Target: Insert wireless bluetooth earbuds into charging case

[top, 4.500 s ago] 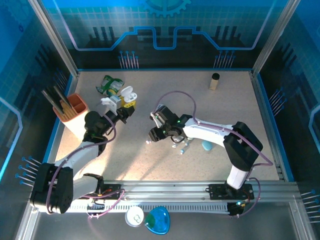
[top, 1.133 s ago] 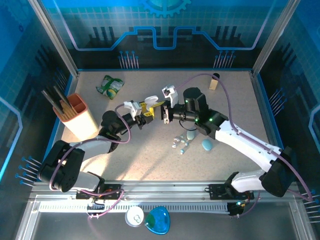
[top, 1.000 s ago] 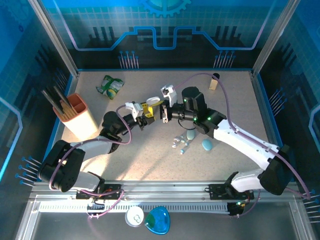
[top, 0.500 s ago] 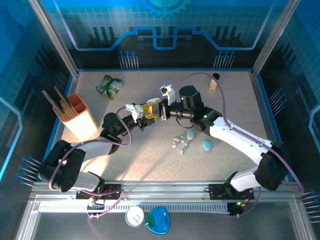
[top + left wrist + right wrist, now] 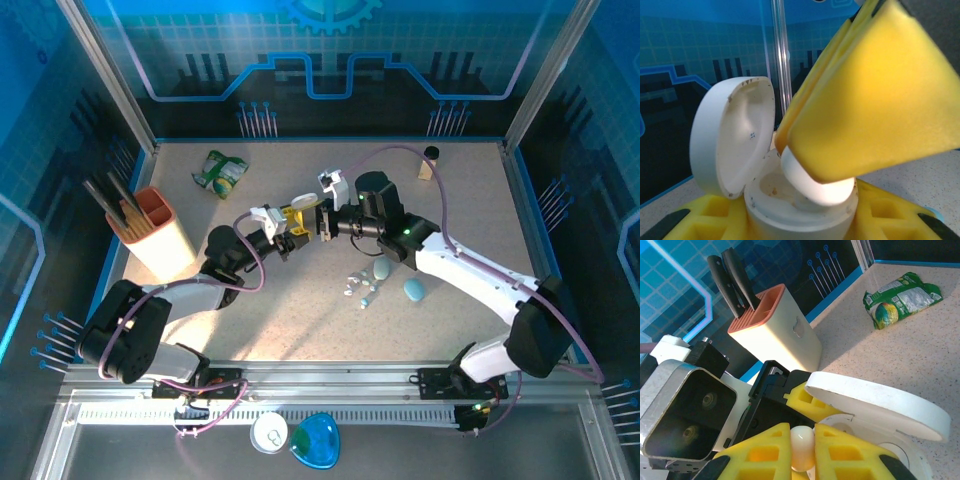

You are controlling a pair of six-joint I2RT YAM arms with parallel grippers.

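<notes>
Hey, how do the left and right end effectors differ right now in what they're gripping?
The left end effector grips the open white charging case by its base; the right end effector pinches a small white earbud. The left one's pads flank the case; the right one's pads reach toward the case's well. Both have yellow foam padding and are shut on a load.

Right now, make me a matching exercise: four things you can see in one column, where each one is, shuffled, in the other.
1 earbud
2 open white case
3 knife block
4 green packet

A standing at the table left edge
B held by the left gripper
C lying toward the table's back
D pinched in the right gripper jaws

Pairs: 1-D, 2-B, 3-A, 4-C
</notes>
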